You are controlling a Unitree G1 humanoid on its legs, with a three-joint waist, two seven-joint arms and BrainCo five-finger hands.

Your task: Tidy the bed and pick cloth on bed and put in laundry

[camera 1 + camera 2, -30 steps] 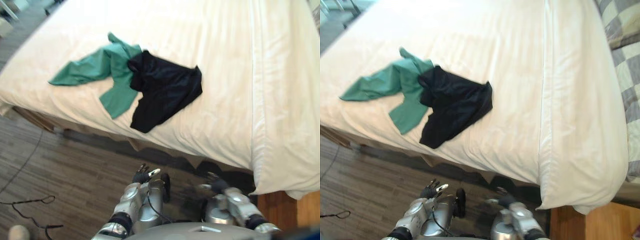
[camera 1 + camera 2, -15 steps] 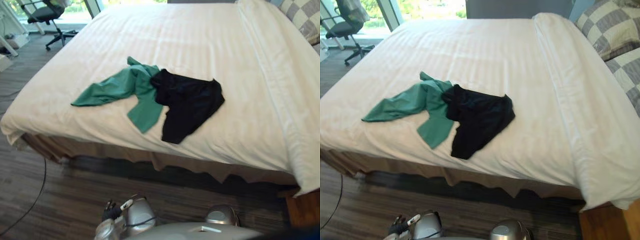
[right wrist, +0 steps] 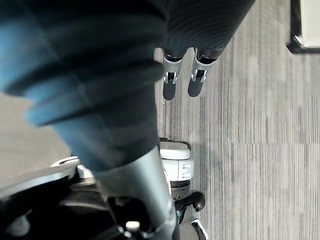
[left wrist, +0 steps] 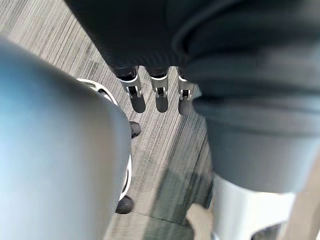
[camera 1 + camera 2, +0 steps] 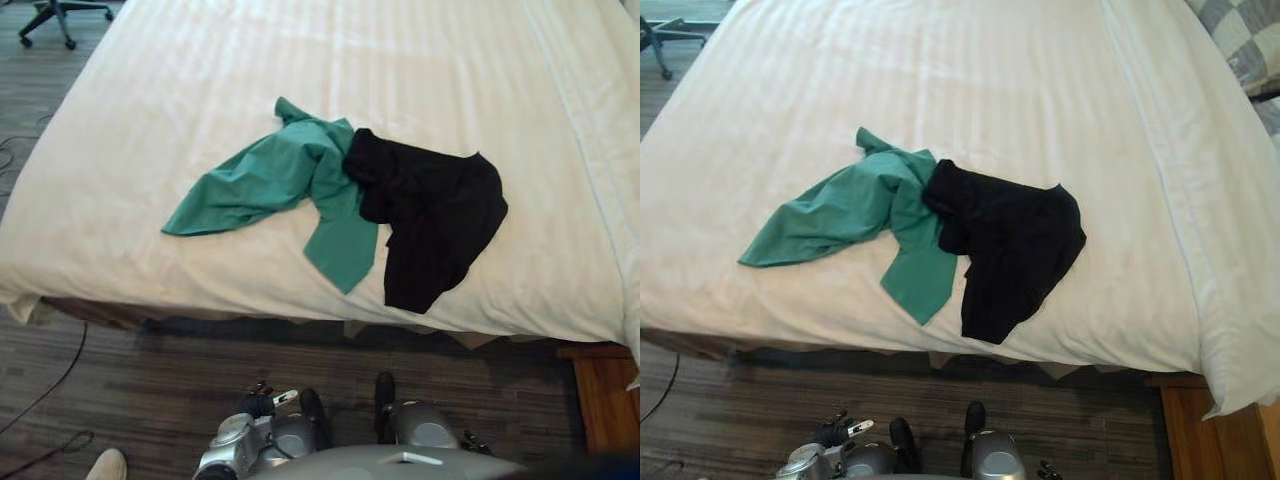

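My left hand (image 4: 161, 100) hangs low at the robot's side. Its silver fingers (image 4: 137, 97) are straight and side by side, dark tips pointing down at the grey wood-grain plank floor (image 4: 165, 145), and they grip nothing. The dark ribbed cover hides the thumb from me. My right hand (image 3: 170, 87) looks the same: straight fingers close together above the floor, empty, thumb out of sight behind the cover. From the head camera both hands are at the lower edge, well apart from the bed, the left plain to see and the right only a small dark shape.

Past them stands the wide bed with a white striped cover (image 5: 200, 90), its far end cut off. Both cloths lie on it near the front edge. The crumpled green cloth (image 5: 290, 175) stretches one long part towards my left and another flap towards the near edge. The limp black cloth (image 5: 435, 215) lies just to its right, touching it; I cannot tell which one overlaps the other where they meet. Its lower end reaches almost to the bed's edge.

A grey-and-white checked pillow (image 5: 1240, 40) shows only a corner. Of a black swivel chair (image 5: 55, 12) I see just legs and castors. A brown wooden frame (image 5: 600, 400) pokes out under the bed's right corner.
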